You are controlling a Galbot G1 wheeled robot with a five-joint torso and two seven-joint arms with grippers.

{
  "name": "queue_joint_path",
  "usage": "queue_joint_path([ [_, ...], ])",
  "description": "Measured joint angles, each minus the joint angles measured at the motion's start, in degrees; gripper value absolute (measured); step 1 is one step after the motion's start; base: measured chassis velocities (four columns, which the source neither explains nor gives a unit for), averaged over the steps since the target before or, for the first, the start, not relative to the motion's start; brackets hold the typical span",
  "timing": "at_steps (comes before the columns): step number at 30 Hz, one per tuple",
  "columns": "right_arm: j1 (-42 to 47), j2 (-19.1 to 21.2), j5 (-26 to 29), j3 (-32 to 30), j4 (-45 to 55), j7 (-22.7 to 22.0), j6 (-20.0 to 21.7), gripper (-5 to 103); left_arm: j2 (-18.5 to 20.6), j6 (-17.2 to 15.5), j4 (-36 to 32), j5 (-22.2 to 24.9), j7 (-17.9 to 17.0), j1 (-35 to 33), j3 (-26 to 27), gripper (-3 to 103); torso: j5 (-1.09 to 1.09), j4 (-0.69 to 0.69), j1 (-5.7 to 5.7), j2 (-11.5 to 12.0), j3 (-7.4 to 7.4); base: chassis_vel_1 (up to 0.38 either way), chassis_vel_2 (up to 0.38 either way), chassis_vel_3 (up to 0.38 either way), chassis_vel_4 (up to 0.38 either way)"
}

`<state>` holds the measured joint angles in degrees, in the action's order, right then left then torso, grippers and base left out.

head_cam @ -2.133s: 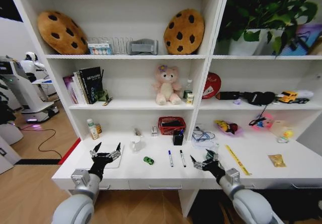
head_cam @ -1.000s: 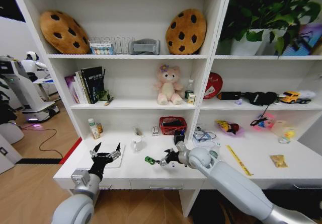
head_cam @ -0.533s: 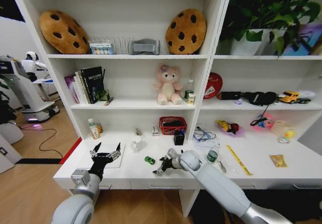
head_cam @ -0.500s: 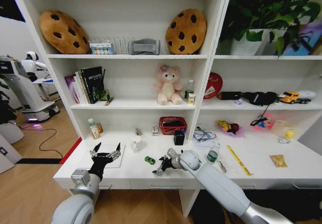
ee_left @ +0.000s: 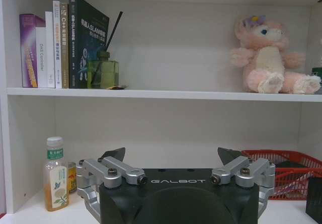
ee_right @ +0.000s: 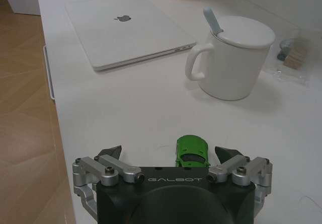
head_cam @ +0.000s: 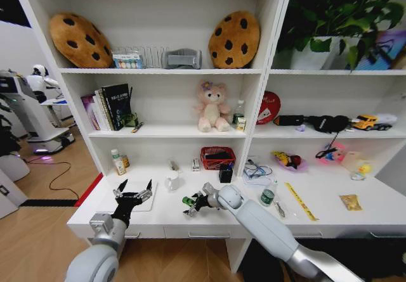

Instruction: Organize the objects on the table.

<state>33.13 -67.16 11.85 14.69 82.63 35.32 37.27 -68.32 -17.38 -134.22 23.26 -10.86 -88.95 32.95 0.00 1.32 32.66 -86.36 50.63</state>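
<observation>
table (ee_right: 126, 108): showing as a smooth white top with a soft matt sheen
laptop (ee_right: 126, 30): looking like brushed silver metal, matt, with a darker logo
toy car (ee_right: 191, 151): shining as glossy green plastic between the spread fingers of the right tool (ee_right: 171, 156)
mug (ee_right: 232, 58): appearing as glazed white ceramic, smooth
left tool (ee_left: 173, 161): showing matt black casing with bare silvery metal links, fingers standing apart
teddy bear (ee_left: 269, 55): looking like fuzzy pink plush cloth
basket (ee_left: 289, 171): appearing as red plastic mesh
floor (ee_right: 25, 133): showing as light wood planks
</observation>
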Motion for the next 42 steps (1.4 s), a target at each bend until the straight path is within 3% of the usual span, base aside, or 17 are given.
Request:
queue_joint_path([
  [10,0.8,2.1,0.7,-1.3,-0.2,-1.9,0.5,100,0.0,0.0,0.0,0.0,0.0,0.0,0.0,100,0.00,0.03,0.00,0.0,0.00,0.000,0.000,0.000,0.000],
  [23,0.2,-2.4,1.3,-0.9,-2.2,-6.0,-0.3,100,0.0,0.0,0.0,0.0,0.0,0.0,0.0,100,0.00,0.01,0.00,0.0,0.00,0.000,0.000,0.000,0.000],
  [42,0.8,-2.0,4.7,-0.2,-0.3,-11.6,4.9,99,0.0,0.0,0.0,0.0,0.0,0.0,0.0,100,0.00,0.01,0.00,0.0,0.00,0.000,0.000,0.000,0.000],
])
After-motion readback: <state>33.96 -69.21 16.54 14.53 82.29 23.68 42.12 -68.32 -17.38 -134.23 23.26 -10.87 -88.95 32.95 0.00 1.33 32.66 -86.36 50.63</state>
